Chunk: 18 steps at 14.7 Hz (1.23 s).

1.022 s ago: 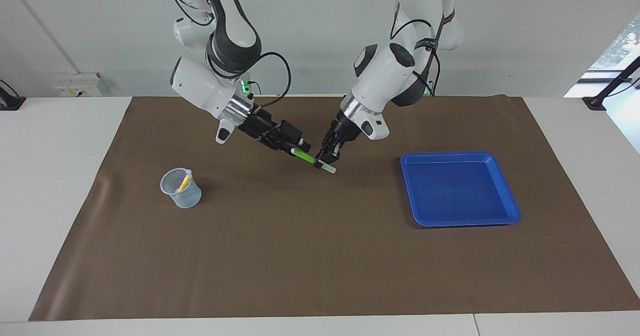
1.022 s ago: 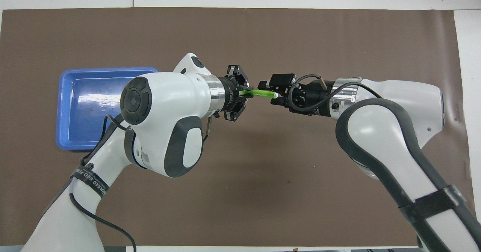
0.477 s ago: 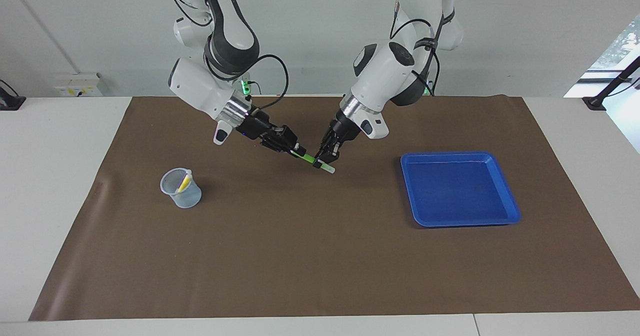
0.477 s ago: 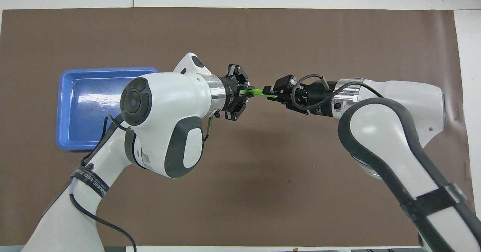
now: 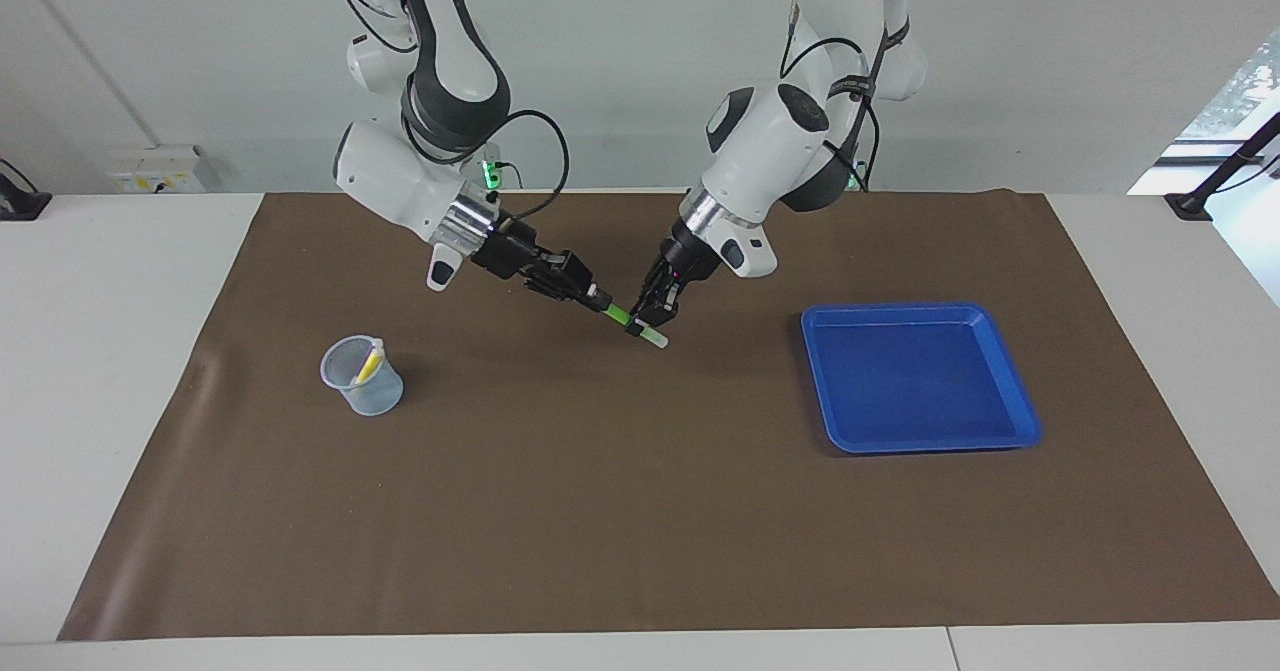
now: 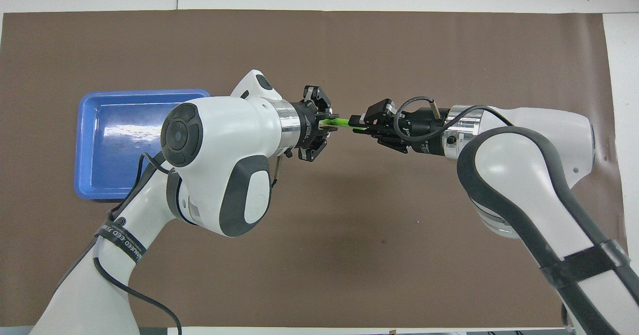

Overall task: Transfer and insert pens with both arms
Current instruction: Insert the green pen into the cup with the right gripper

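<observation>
My right gripper (image 5: 598, 301) jaws clamp the green pen (image 5: 634, 322) mid-frame for handover; my left gripper (image 5: 655, 313) jaws' grip is unclear.

Both arms are reaching in toward the table's middle, wrists angling down, grippers nearly tip to tip above the mat. Right gripper (image 5: 598, 300) is clamping one end of the green pen (image 5: 622, 315), fingertips closed on it. Left gripper (image 5: 652, 313) is sitting at the pen's other end near the pale tip, wrist pitching steeply down; its grip is unclear.
</observation>
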{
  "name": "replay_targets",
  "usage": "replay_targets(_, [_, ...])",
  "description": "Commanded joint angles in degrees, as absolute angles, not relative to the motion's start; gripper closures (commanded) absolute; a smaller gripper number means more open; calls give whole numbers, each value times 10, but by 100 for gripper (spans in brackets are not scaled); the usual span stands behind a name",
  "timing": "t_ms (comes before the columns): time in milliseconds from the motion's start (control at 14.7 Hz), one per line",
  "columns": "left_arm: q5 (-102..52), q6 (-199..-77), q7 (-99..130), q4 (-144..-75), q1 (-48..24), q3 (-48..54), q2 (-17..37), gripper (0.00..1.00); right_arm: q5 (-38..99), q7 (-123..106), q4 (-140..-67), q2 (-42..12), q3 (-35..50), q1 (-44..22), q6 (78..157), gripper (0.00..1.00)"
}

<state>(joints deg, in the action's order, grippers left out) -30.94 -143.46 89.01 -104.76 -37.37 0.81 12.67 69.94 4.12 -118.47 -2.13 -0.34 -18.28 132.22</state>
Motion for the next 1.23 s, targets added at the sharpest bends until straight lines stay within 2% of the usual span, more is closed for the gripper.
replay_targets(0, [-311,-1431,820,-1055,-378,-3,127,0,661,28,-1161,-22,-2,-157,1276,100])
replay_targets(341, [-254,-1357,680,-1067,-325,-5,117,0,402,13,-1050,-47,-2,-77,1105,100])
replay_targets(477, [-253,-1305,569,-1074,-287,-5,109,0,304,-67,-1006,-49,-2,-44,1028,100])
replay_targets(681, [-225,-1280,402,-1115,-224,-5,88,0,193,-207,-959,-68,-2,3,972,100])
replay_targets(817, [-179,-1267,319,-1140,-185,-5,77,0,98,-291,-945,-75,-2,5,976,100])
replay_targets(954, [-167,-1257,223,-1163,-142,-5,66,0,26,-362,-947,-81,-2,2,1018,100])
replay_targets(1158, [-159,-1213,96,-1167,-78,-5,48,0,-3,-430,-975,-76,-2,2,1065,100])
